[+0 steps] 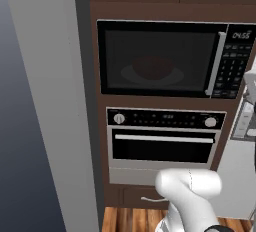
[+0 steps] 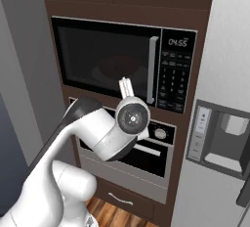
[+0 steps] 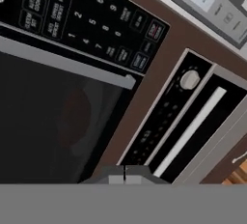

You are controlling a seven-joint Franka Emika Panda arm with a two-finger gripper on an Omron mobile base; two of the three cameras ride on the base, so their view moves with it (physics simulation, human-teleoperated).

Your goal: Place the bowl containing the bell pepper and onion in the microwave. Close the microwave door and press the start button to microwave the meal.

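Microwave (image 1: 165,58) clock (image 1: 240,35): seemingly "04:55"

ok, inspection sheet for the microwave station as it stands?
Surface: wall column of brown cabinetry; wood floor below.
Job's things: microwave with microwave door shut; red bowl dimly visible inside on the turntable, contents not discernible; button panel untouched.
Clutter: nothing seen.
Grippers: gripper shut, empty, hovering in front of the door's lower right corner.
Cables: nothing seen.
Surroundings: black oven beneath; fridge dispenser to the right.
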